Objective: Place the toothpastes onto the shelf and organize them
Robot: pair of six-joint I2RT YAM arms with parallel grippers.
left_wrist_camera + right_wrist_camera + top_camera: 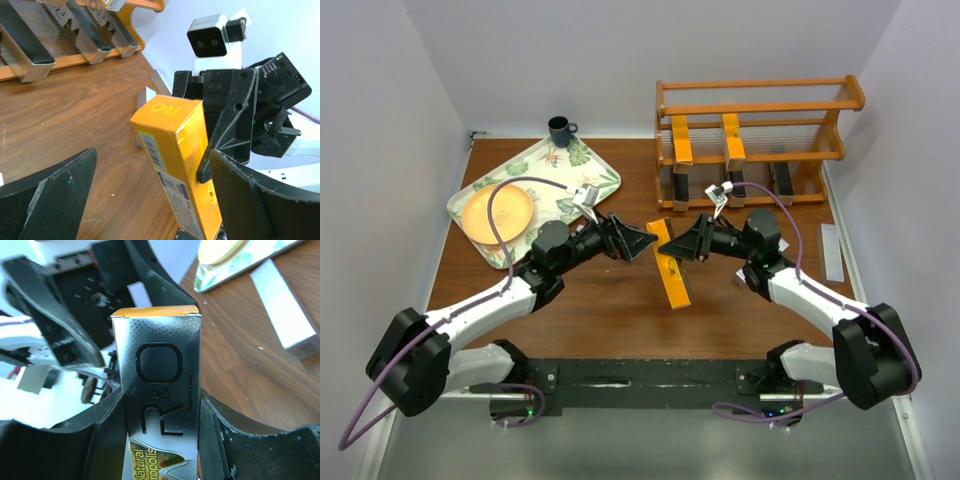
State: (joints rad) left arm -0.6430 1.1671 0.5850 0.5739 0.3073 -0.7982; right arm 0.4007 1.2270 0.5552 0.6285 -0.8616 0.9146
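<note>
Bright, even light from above fills the overhead view. Shadows on the table [610, 310] are soft and faint, nothing glares, and the picture stays sharp out to its corners.

In the left wrist view the box [172, 160] is crisp and well lit. The left gripper [152, 160] along the lower edge is dark and slightly soft, and the wall [280, 20] at the upper right is washed pale.

In the right wrist view the box's silver face carries a streaky sheen and the right gripper [162, 395] is near-black. The upper left is blown out to white and blurred. The tray [240, 267] glints at its rim.
</note>
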